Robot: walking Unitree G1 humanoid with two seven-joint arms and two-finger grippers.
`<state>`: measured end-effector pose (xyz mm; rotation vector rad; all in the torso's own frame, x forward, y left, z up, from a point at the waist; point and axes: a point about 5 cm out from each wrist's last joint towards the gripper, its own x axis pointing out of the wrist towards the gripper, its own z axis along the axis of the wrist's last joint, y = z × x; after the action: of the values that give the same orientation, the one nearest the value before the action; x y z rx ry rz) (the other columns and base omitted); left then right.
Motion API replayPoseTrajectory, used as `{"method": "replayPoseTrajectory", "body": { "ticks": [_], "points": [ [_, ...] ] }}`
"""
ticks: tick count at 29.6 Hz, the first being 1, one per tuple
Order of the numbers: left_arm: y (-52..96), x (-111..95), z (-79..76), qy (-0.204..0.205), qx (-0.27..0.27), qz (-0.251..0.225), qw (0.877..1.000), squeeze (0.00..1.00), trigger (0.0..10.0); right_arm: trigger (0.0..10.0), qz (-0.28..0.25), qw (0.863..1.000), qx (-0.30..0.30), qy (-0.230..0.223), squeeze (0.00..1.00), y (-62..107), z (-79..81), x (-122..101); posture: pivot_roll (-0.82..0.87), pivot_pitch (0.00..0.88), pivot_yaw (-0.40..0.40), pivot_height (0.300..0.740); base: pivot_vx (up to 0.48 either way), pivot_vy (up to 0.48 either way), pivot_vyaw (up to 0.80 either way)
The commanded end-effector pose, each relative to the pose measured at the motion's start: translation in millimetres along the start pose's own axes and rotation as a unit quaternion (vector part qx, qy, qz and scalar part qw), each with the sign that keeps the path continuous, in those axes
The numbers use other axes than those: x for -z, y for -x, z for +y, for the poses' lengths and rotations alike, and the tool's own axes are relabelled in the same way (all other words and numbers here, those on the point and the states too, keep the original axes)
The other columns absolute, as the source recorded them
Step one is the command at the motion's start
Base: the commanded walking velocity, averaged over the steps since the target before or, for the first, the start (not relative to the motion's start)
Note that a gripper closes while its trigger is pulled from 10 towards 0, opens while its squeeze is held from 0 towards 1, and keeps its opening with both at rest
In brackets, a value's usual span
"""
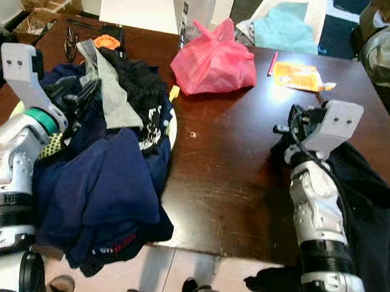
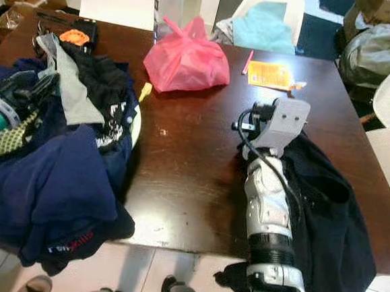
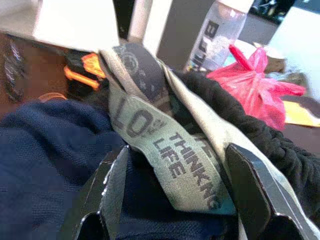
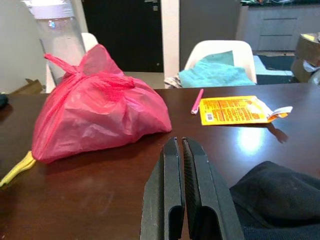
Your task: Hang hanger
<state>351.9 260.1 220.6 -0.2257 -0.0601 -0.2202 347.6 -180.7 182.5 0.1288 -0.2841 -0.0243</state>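
Note:
I can make out no hanger. A heap of clothes (image 1: 104,179), mostly navy, covers the table's left side. A grey garment (image 1: 114,96) and a black one lie on top of it. My left gripper (image 3: 177,150) is open and pushed into the heap. Its fingers (image 3: 117,185) straddle a grey band printed "THINKING LIFE" (image 3: 170,155) without closing on it. My right gripper (image 4: 177,145) is shut and empty. It hovers low over the bare dark table (image 1: 234,162), pointing towards the table's far edge. A black garment (image 1: 367,193) lies just beside that arm.
A knotted red plastic bag (image 1: 215,63) sits mid-table with a clear bottle (image 1: 198,4) behind it. An orange packet (image 1: 298,76) and a pink pen (image 1: 273,63) lie at the far right. A white chair with teal cloth (image 1: 282,24) stands beyond the table.

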Motion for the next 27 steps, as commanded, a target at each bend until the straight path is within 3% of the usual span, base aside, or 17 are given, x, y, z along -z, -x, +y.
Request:
{"method": "replayPoseTrajectory", "body": {
  "ticks": [1,2,3,6,8,9,10,11,17,19,20,22,24,25,26,27],
  "points": [
    [-1.1,11.5,2.8,0.034,0.006,0.017,0.999,0.0,8.1,10.0,0.003,1.0,0.004,0.003,0.0,2.3,-3.9,-0.4,-0.01,0.08,-0.038,0.74,0.0,0.0,0.0],
    [-1.3,12.7,3.4,0.037,0.008,0.019,0.999,0.0,8.1,10.0,0.003,1.0,0.005,0.003,0.0,2.4,-4.1,-0.5,-0.01,0.08,-0.038,0.74,0.0,0.0,0.0],
    [-1.4,14.6,3.8,0.048,0.011,0.024,0.998,0.0,4.7,10.0,0.002,1.0,0.005,0.003,0.0,2.2,-4.2,-0.8,-0.01,0.079,-0.036,0.74,0.0,0.0,0.0],
    [-1.6,16.5,4.3,0.06,0.015,0.028,0.998,0.0,4.7,10.0,0.002,1.0,0.005,0.003,0.0,1.9,-4.1,-1.2,-0.01,0.079,-0.036,0.74,0.0,0.0,0.0],
    [-2.0,18.1,4.7,0.065,0.025,0.03,0.997,0.0,4.2,10.0,0.002,1.0,0.004,0.003,0.0,1.6,-3.7,-1.5,-0.01,0.078,-0.038,0.74,0.0,0.0,0.0],
    [-2.3,18.4,5.1,0.065,0.027,0.031,0.997,0.0,3.4,10.0,0.001,1.0,0.004,0.003,0.0,1.5,-3.3,-1.6,-0.01,0.078,-0.038,0.74,0.0,0.0,0.0],
    [-2.9,18.6,5.7,0.066,0.029,0.031,0.997,0.0,3.4,10.0,0.001,1.0,0.004,0.003,0.0,1.4,-3.0,-1.6,-0.01,0.078,-0.038,0.74,0.0,0.0,0.0],
    [-2.7,16.6,3.7,0.052,0.038,0.028,0.998,0.0,0.0,10.0,0.001,1.0,0.003,0.002,0.0,1.3,-2.5,-1.8,0.0,0.079,-0.037,0.74,0.0,0.0,0.0],
    [-2.0,13.6,-0.4,0.029,0.053,0.022,0.998,0.0,0.0,10.0,0.001,1.0,0.003,0.001,0.0,1.2,-2.0,-1.9,0.0,0.081,-0.035,0.74,0.0,0.0,0.0],
    [0.1,4.7,-9.7,-0.021,0.047,-0.002,0.999,0.0,0.0,10.0,0.002,1.0,0.005,0.0,0.0,2.2,-2.5,-1.2,0.0,0.081,-0.032,0.74,0.0,0.0,0.0],
    [0.1,4.7,-9.7,-0.021,0.047,-0.002,0.999,0.0,0.0,10.0,0.002,1.0,0.005,0.0,0.0,2.2,-2.5,-1.2,0.0,0.081,-0.032,0.74,0.0,0.0,0.0],
    [0.8,-12.2,-19.2,-0.093,-0.004,-0.055,0.994,0.0,0.0,10.0,0.003,1.0,0.007,-0.001,0.0,3.0,-3.0,-0.4,0.01,0.081,-0.026,0.74,0.0,0.0,0.0],
    [0.9,-20.7,-23.7,-0.114,-0.034,-0.082,0.989,0.0,0.0,10.0,0.003,1.0,0.007,-0.001,0.0,3.0,-3.0,0.0,0.01,0.081,-0.027,0.74,0.0,0.0,0.0],
    [1.6,-30.8,-35.5,-0.18,-0.053,-0.111,0.976,0.0,0.0,10.0,0.004,1.0,0.007,-0.002,0.0,2.9,-2.2,0.7,0.02,0.08,-0.026,0.74,0.0,0.0,0.0],
    [1.6,-30.8,-35.5,-0.18,-0.053,-0.111,0.976,0.0,0.0,10.0,0.004,1.0,0.007,-0.002,0.0,2.9,-2.2,0.7,0.02,0.08,-0.026,0.74,0.0,0.0,0.0],
    [2.6,-36.9,-44.5,-0.223,-0.061,-0.131,0.964,0.0,0.0,10.0,0.005,1.0,0.007,-0.003,0.0,2.8,-1.5,1.3,0.02,0.08,-0.026,0.74,0.0,0.0,0.0]
  ]
}}
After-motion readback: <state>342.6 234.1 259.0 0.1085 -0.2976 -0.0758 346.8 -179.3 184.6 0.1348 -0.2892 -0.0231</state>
